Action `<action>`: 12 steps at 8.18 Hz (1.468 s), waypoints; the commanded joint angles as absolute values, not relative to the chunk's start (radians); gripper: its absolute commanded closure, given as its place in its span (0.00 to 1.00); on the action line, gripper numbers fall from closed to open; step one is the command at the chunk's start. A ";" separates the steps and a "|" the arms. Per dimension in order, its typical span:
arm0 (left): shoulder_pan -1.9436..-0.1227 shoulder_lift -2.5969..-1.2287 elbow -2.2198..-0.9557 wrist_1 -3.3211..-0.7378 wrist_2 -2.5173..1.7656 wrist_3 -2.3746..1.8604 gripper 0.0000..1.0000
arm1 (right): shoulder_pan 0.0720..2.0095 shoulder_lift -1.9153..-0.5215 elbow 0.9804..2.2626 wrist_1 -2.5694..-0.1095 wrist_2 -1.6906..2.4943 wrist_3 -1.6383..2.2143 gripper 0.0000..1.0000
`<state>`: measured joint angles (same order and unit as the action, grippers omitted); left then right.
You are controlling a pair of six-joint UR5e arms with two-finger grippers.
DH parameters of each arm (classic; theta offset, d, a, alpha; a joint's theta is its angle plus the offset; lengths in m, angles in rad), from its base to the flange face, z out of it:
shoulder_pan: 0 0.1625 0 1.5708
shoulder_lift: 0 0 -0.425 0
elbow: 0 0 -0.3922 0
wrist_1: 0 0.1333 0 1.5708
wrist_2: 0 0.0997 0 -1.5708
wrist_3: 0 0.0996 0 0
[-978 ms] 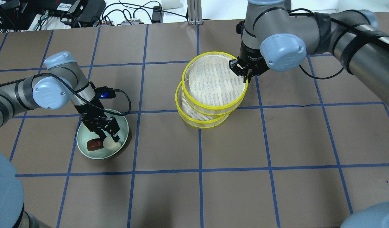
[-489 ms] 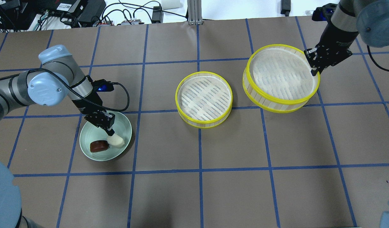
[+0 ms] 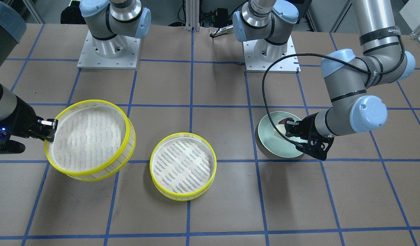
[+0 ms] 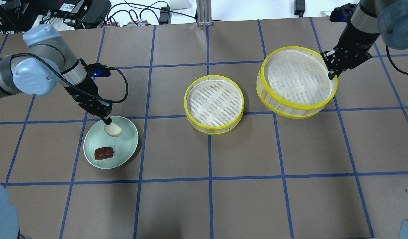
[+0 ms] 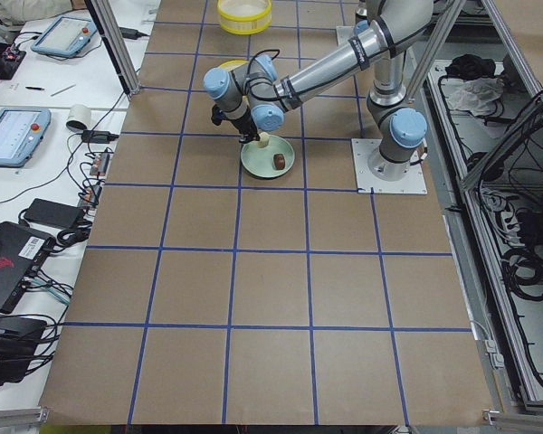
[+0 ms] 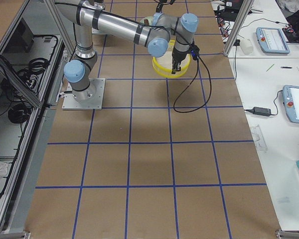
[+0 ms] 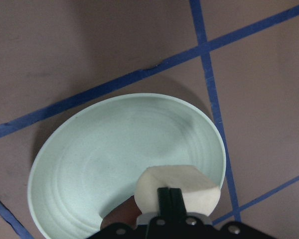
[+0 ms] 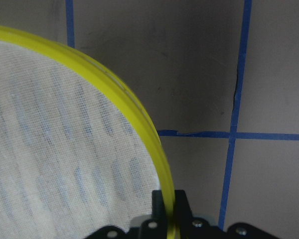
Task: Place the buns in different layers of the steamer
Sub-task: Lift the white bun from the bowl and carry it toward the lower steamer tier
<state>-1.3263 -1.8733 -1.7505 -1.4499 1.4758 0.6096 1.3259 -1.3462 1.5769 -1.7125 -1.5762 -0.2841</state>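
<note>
My left gripper [image 4: 107, 121] is shut on the cream-white bun [image 4: 113, 130] and holds it just above the far side of the pale green plate [image 4: 125, 141]. The wrist view shows the bun [image 7: 189, 183] pinched over the plate [image 7: 114, 149]. The dark brown bun [image 4: 103, 153] lies in the plate. My right gripper [image 4: 330, 73] is shut on the yellow rim of the upper steamer tray [image 4: 296, 79] and holds it tilted, off the table, at the right; the pinched rim [image 8: 139, 119] shows in the wrist view. The lower tray [image 4: 213, 103] sits empty mid-table.
From the front, the held tray [image 3: 90, 136] hangs left of the resting tray [image 3: 182, 165], a gap between them. The plate [image 3: 281, 148] sits right of both. Cables and boxes [image 4: 74, 13] lie beyond the table's far edge.
My right gripper lifted the upper tray off the lower one and carried it right. My left gripper closed on the cream bun and raised it toward the plate's far side.
</note>
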 commanded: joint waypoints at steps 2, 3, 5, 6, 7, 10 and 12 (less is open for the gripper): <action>-1.373 -1.818 -1.658 -1.502 1.435 0.583 1.00 | 1.325 -1.345 1.578 -1.712 -1.577 -0.279 1.00; -1.399 -1.810 -1.657 -1.491 1.392 0.550 1.00 | 1.325 -1.344 1.578 -1.712 -1.577 -0.279 1.00; -1.462 -1.819 -1.657 -1.432 1.306 0.456 1.00 | 1.325 -1.344 1.578 -1.712 -1.577 -0.281 1.00; -1.501 -1.834 -1.657 -1.367 1.254 0.402 1.00 | 1.325 -1.342 1.578 -1.712 -1.577 -0.282 1.00; -1.531 -1.850 -1.660 -1.318 1.186 0.347 1.00 | 1.325 -1.342 1.578 -1.712 -1.577 -0.282 1.00; -1.626 -1.916 -1.661 -1.102 1.047 0.152 1.00 | 1.325 -1.342 1.578 -1.712 -1.578 -0.282 1.00; -1.656 -1.986 -1.663 -0.991 1.008 0.093 1.00 | 1.325 -1.342 1.578 -1.712 -1.580 -0.284 1.00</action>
